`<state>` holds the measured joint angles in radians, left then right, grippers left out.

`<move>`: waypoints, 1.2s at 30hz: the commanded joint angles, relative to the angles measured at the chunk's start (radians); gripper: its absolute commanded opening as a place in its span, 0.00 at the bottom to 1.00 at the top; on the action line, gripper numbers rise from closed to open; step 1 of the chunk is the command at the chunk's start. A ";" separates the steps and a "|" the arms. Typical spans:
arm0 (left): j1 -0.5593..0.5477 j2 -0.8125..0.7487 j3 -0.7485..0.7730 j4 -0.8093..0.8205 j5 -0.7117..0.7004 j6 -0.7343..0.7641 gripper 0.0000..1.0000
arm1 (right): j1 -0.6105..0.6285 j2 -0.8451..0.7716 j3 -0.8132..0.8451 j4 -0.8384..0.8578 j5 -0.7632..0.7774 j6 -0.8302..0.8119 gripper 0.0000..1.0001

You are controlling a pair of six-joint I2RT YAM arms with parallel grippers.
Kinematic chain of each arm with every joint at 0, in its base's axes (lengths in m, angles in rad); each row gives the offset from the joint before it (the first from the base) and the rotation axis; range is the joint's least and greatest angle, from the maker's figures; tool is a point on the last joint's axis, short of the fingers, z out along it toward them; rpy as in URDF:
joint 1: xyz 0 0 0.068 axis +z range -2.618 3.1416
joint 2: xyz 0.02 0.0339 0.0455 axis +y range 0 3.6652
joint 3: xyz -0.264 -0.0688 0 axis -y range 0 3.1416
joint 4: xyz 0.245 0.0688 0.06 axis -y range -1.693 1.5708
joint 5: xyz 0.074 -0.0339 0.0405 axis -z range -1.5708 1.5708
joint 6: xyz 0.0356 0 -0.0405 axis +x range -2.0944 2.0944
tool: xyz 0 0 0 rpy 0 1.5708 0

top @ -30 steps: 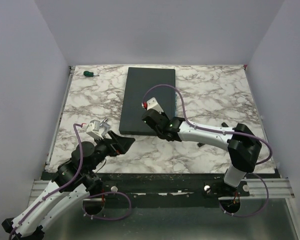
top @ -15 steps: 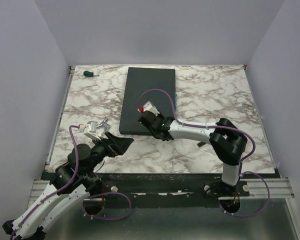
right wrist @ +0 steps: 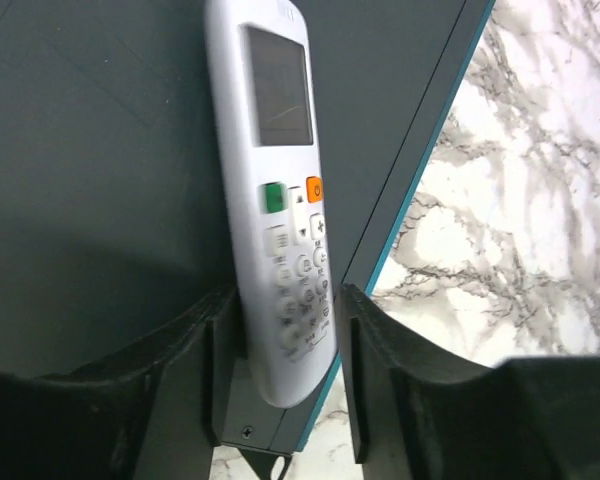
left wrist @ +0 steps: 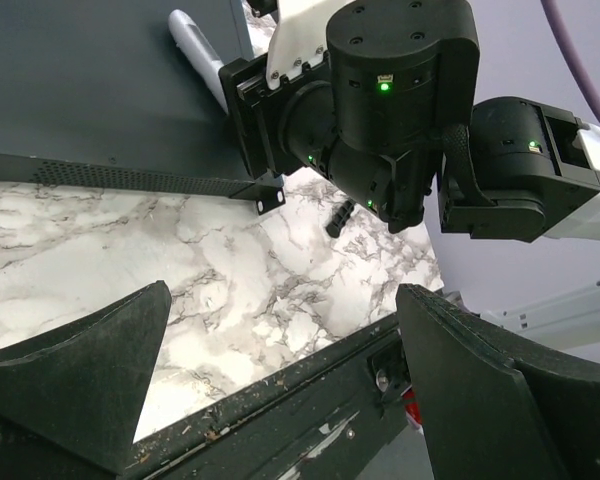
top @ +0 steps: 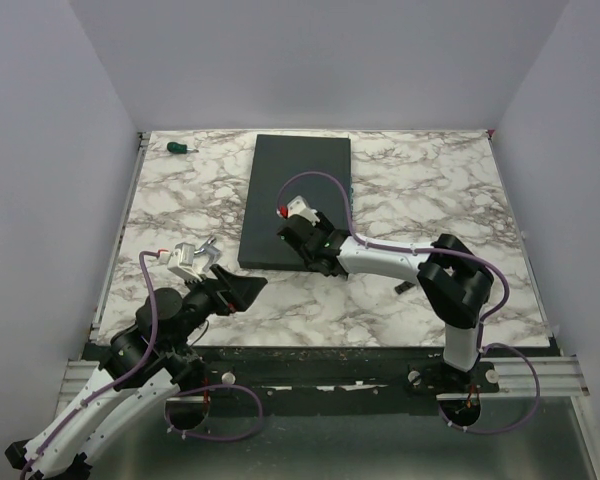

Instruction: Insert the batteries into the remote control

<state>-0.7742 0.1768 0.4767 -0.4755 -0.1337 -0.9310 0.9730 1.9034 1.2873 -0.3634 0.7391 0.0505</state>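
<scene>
The white remote control [right wrist: 275,200] lies face up on the dark grey slab [right wrist: 90,150], along its teal right edge. My right gripper [right wrist: 285,370] is opening its jaws round the remote's button end; the left pad touches it and the right pad is a sliver away. In the top view the right gripper [top: 318,252] stands over the slab's near right corner and hides the remote. The remote's far end shows in the left wrist view [left wrist: 195,45]. My left gripper [left wrist: 280,380] is open and empty over the table's front edge, also seen in the top view [top: 248,288]. No batteries show.
A green-handled screwdriver [top: 181,148] lies at the far left corner. A small black T-shaped tool [top: 402,288] lies on the marble right of the slab, under the right forearm, and shows in the left wrist view [left wrist: 340,217]. The slab [top: 300,170] fills the table's middle.
The right gripper has come down a little and is opening, with its elbow folding in. The left arm has drawn back slightly, then stayed still.
</scene>
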 commanded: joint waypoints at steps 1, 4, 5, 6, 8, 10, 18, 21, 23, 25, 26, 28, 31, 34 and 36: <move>0.000 0.005 0.022 -0.010 0.026 0.000 0.99 | -0.002 0.025 -0.007 0.020 -0.071 0.020 0.54; 0.000 0.009 0.025 -0.010 0.029 0.000 0.99 | -0.002 0.010 -0.017 0.035 -0.095 0.026 0.58; 0.000 0.010 0.028 -0.011 0.029 0.001 0.99 | -0.002 0.003 -0.019 0.040 -0.102 0.029 0.59; 0.000 0.012 0.030 -0.013 0.028 0.001 0.99 | -0.002 -0.006 -0.021 0.047 -0.113 0.031 0.60; 0.000 0.015 0.032 -0.018 0.025 0.000 0.99 | -0.002 -0.031 -0.029 0.066 -0.143 0.036 0.62; -0.001 0.018 0.035 -0.030 0.017 -0.004 0.99 | -0.001 -0.070 -0.043 0.097 -0.176 0.045 0.65; -0.001 0.037 0.039 -0.108 -0.046 0.001 0.99 | -0.002 -0.374 -0.166 0.226 -0.371 0.115 0.73; -0.002 0.036 0.037 -0.131 -0.081 0.027 0.99 | -0.002 -0.506 -0.280 0.276 -0.442 0.152 0.78; -0.002 0.026 0.029 -0.127 -0.094 0.059 0.99 | -0.002 -0.600 -0.366 0.293 -0.503 0.173 0.85; -0.002 0.008 0.018 -0.133 -0.113 0.068 0.99 | -0.002 -0.689 -0.446 0.287 -0.549 0.216 1.00; -0.002 -0.005 0.011 -0.136 -0.123 0.069 0.99 | 0.000 -0.732 -0.487 0.289 -0.563 0.240 1.00; -0.002 -0.026 -0.004 -0.137 -0.139 0.076 0.99 | -0.001 -0.835 -0.583 0.304 -0.586 0.287 1.00; -0.002 -0.057 -0.032 -0.130 -0.151 0.078 0.99 | 0.000 -1.012 -0.718 0.329 -0.603 0.342 1.00; -0.002 -0.088 -0.054 -0.110 -0.150 0.095 0.99 | 0.000 -1.190 -0.844 0.349 -0.580 0.399 1.00; -0.002 -0.109 -0.067 -0.105 -0.156 0.098 0.99 | 0.001 -1.297 -0.912 0.353 -0.548 0.416 1.00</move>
<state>-0.7746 0.1097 0.4400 -0.5888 -0.2535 -0.8661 0.9676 0.7727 0.4755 -0.0635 0.1833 0.3801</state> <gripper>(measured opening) 0.983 0.998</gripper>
